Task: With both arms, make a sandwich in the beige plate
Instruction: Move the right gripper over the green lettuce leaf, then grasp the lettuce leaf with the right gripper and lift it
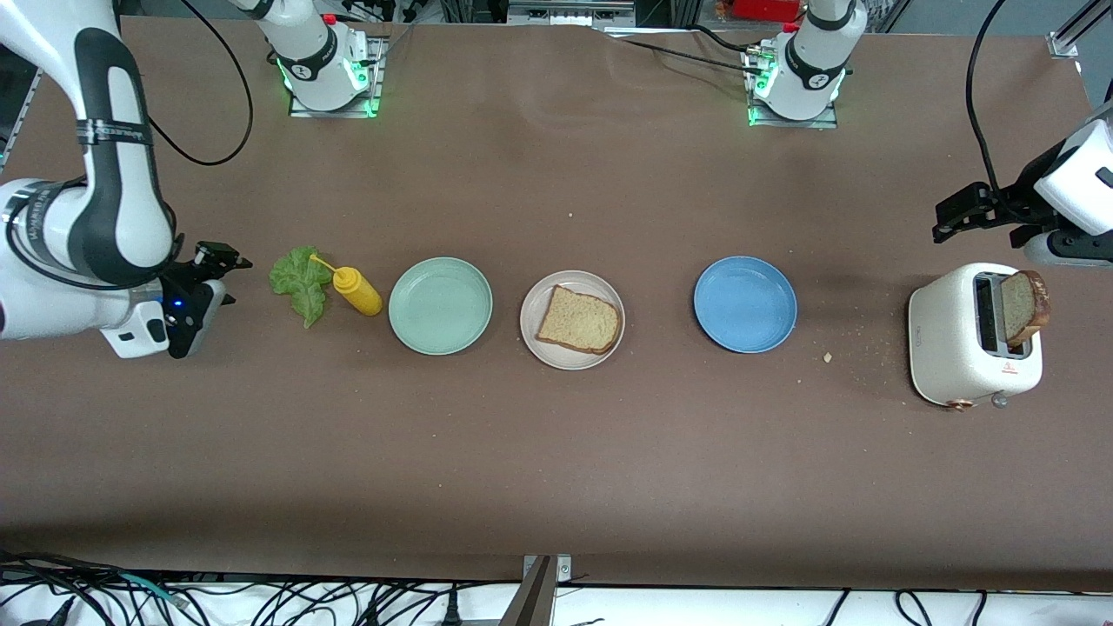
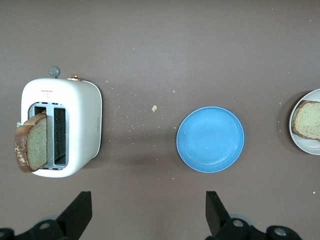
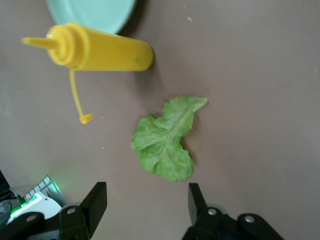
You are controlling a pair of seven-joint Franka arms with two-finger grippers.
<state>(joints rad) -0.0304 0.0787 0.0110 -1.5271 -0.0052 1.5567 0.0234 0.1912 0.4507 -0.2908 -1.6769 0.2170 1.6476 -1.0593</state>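
Right gripper (image 1: 217,261), fingers apart and empty, sits mid-left of the front view beside the lettuce (image 1: 298,280); closing on the limp leaf could tear it. Left gripper (image 1: 961,211), fingers spread and empty, waits at the right edge above the toaster (image 1: 956,348).

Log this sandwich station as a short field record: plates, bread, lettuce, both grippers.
beige plate: between the mint-green plate and blue plate, holds one bread slice
second bread slice: standing in the toaster
lettuce leaf: on the table beside the mustard bottle
left gripper: jaws open, over bare table between toaster and blue plate
right gripper: jaws open, over the table beside the lettuce
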